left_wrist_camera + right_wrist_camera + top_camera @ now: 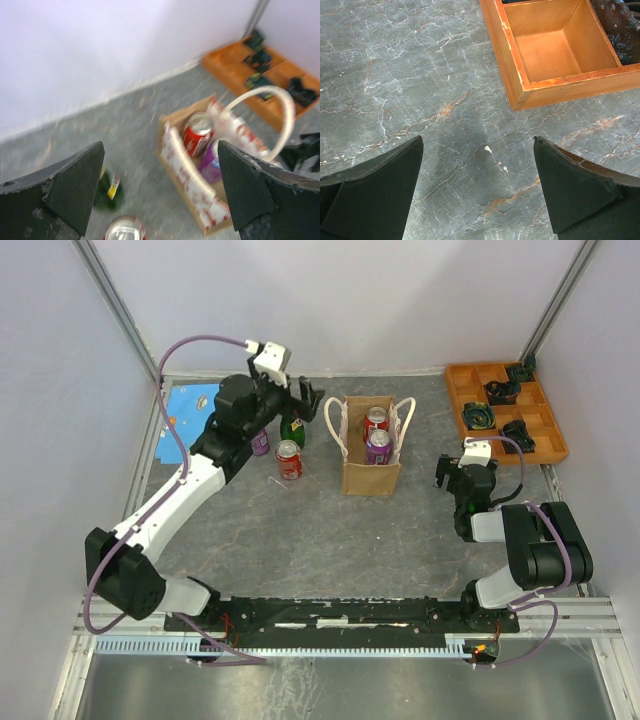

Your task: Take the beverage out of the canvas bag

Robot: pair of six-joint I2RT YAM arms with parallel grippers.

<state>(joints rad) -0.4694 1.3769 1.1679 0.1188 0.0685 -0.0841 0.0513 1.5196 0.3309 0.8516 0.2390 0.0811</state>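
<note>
The tan canvas bag (371, 472) stands upright mid-table with white rope handles. A red can (376, 419) and a purple can (378, 446) stand inside it. My left gripper (304, 399) is open and empty, raised just left of the bag's top. In the blurred left wrist view the open gripper (160, 150) frames the bag (186, 170), the red can (197, 134), the purple can (212, 164) and a handle loop (283, 107). My right gripper (451, 473) is open and empty, low over the table right of the bag; the right wrist view (478, 145) shows bare table between its fingers.
Left of the bag a red can (289, 460), a purple can (260, 443) and a green container (293, 429) stand on the table. An orange compartment tray (505, 430) holding dark objects sits back right, its corner near my right gripper (520, 95). A blue sheet (188, 403) lies back left.
</note>
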